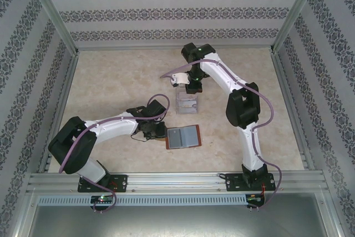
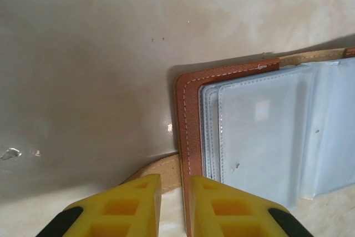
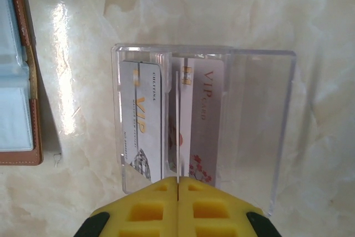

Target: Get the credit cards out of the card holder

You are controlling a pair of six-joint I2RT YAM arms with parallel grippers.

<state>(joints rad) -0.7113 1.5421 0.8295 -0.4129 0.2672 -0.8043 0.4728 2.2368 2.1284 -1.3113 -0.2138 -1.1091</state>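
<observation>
Right end effector (image 3: 177, 188) clamping credit card (image 3: 177, 126), left end effector (image 2: 176, 184) unclear, at card holder (image 2: 187, 115)

Card holder (image 1: 183, 136): reddish-brown leather, lying open flat on surface (image 1: 111, 92), grey-blue sleeves facing up. 2 pale credit cards (image 3: 141, 120) w/ gold "VIP" print stand upright, side by side, in clear stand (image 3: 260, 126) near holder.

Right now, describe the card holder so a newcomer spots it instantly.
On the beige table, find the clear acrylic stand near the middle. Just on its near side lies the card holder: flat, open, reddish-brown leather rimming grey-blue sleeves, unlike the transparent stand.
</observation>
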